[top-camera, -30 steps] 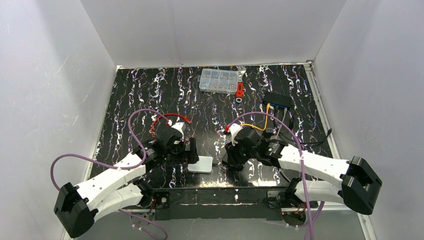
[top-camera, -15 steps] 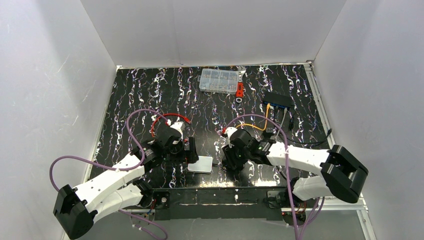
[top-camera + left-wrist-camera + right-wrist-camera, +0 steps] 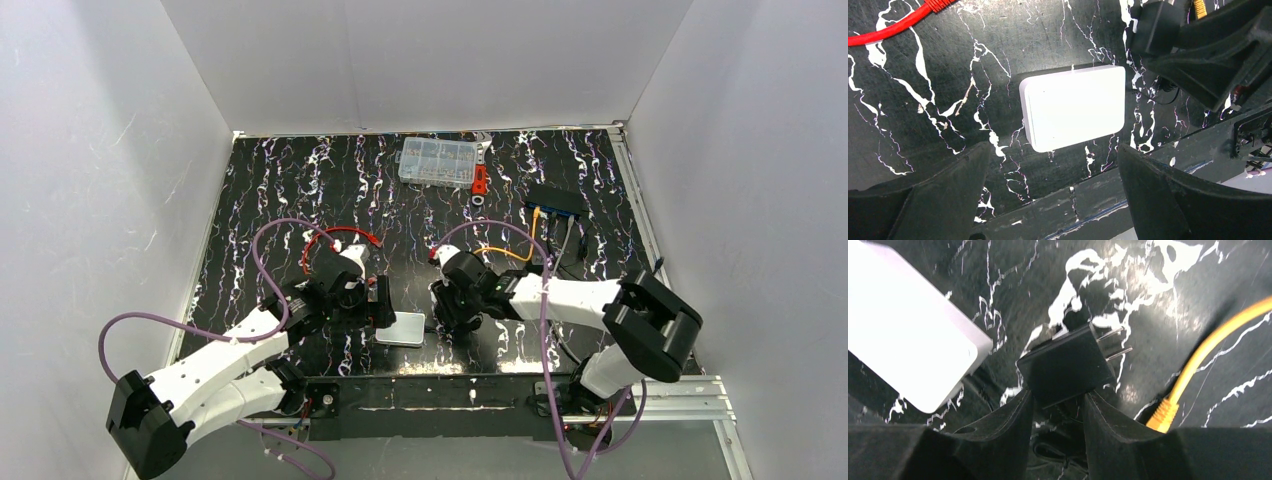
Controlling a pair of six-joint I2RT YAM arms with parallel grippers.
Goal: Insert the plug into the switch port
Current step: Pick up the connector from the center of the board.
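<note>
1. Left gripper (image 3: 1052, 150): I read the jaws as spread to full width with nothing held. It hung over the white box (image 3: 1073, 107), which lay flat on the table (image 3: 948, 75). The box showed between the two fingers and touched neither. A red wire (image 3: 893, 27) crossed the table at 10 o'clock from the box.

2. Right gripper (image 3: 1057, 399): the jaws were partly closed, with one of the fingers (image 3: 998, 430) pressed against each side of a black power adapter (image 3: 1065, 365). In the wrist view the adapter's two prongs pointed to 2 o'clock, and the white box lay at 10 o'clock from it. I could not tell whether the adapter was clear of the table.

3. Plug (image 3: 1159, 416): it lay on the table at 4 o'clock from the adapter, just beside the right-hand finger and outside the grip. I saw only its orange boot, because the finger hid the tip. The orange cable (image 3: 1218, 330) ran off toward 2 o'clock.

4. Switch (image 3: 556, 200): in the overhead view it sat at 2 o'clock from the right gripper, well apart, with its blue edge facing the arms. The cable's other end met that face. I could not distinguish single ports.
</note>
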